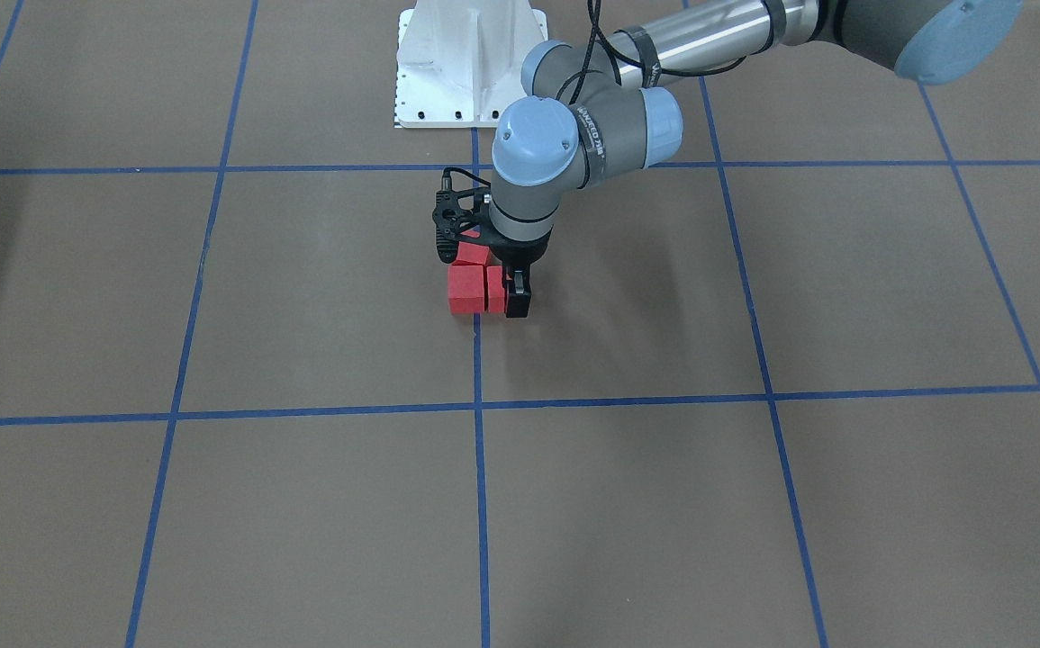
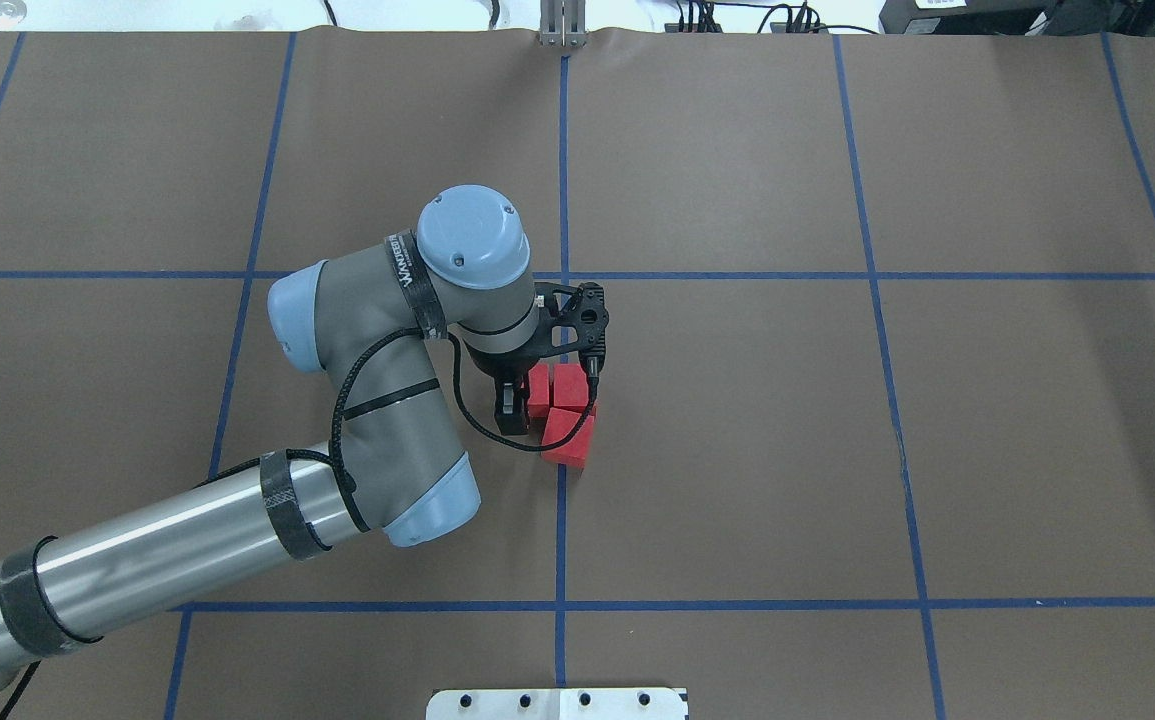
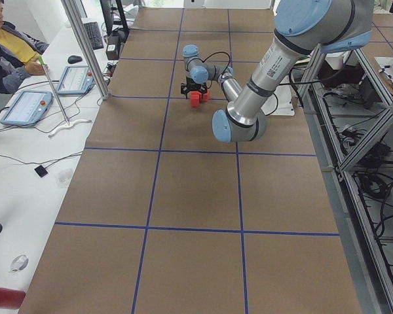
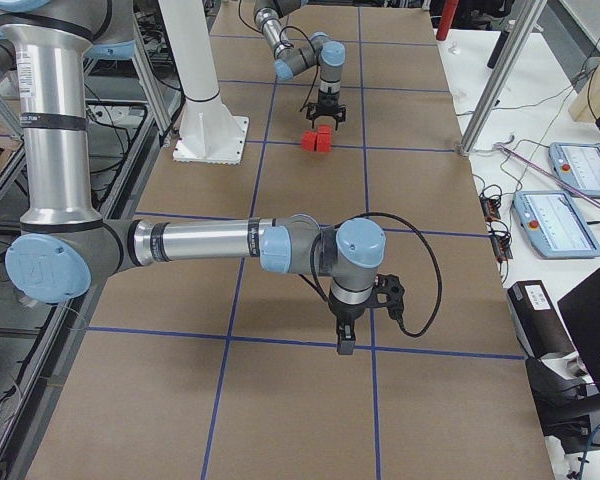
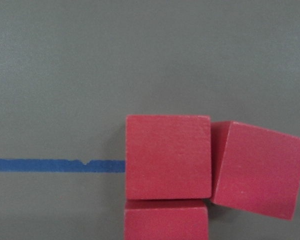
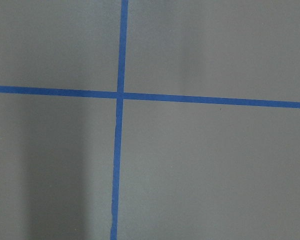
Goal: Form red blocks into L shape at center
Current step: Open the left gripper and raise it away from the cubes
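Red blocks [image 2: 569, 388]: three cubes touching on the blue line [image 2: 561, 520] at the center [image 2: 637, 430]; one sits crooked.
Feel: likely light, hard, easy to bump.
Where to hold: pinch two flat, opposite sides.
Left end effector [image 2: 511, 405]: just beside the blocks; wide open.
Right end effector [image 4: 342, 345]: well apart; you cannot tell wide or narrow.

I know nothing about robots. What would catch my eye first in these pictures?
Three red blocks huddle in a rough L on a blue tape line at the middle of the brown table, one of them skewed against its neighbours. The left gripper hangs right at their edge. The right gripper hovers by a crossing of tape lines far from them.
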Available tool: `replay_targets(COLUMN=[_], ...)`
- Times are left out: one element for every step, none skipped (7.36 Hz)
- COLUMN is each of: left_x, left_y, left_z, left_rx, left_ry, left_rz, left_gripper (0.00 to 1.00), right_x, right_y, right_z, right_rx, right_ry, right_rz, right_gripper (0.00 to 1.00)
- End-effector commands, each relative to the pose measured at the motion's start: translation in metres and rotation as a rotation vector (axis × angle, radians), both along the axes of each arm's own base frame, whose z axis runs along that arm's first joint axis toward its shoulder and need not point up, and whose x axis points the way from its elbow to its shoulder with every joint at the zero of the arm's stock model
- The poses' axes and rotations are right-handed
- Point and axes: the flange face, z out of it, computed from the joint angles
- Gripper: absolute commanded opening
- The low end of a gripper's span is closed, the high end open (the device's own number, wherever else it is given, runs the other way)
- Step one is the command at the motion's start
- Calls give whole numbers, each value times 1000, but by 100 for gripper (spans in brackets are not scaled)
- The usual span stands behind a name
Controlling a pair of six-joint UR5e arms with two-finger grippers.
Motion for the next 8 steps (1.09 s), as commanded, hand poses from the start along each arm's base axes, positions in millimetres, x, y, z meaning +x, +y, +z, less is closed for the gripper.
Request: replay_targets(left_x=[-33, -63, -93, -126, -177, -233, -287, -346], left_y=[-14, -37, -62, -76, -93, -114, -129, -139], left_z=[-24, -16, 0, 44, 90, 133, 178, 217], left_rx=[29, 32, 24, -11, -42, -83, -134, -225], left_ry=[45, 45, 32, -11, -50, -92, -134, -137], left_rz=[-44, -90, -135, -177, -242, -322, -398, -450], left_gripper=[99, 99, 99, 99, 99, 100, 100, 100], right_x=[0, 1, 0, 0, 0, 0, 1, 1], right_y=[0, 0, 0, 0, 0, 2, 4, 6], right_z=[0, 0, 0, 0, 0, 2, 5, 6], right_rx=[0, 0, 0, 0, 1, -2, -3, -5], right_ry=[0, 0, 0, 0, 0, 0, 0, 0], right_rz=[0, 2, 0, 0, -1, -4, -7, -8], right_gripper=[100, 100, 100, 100, 100, 100, 100, 100])
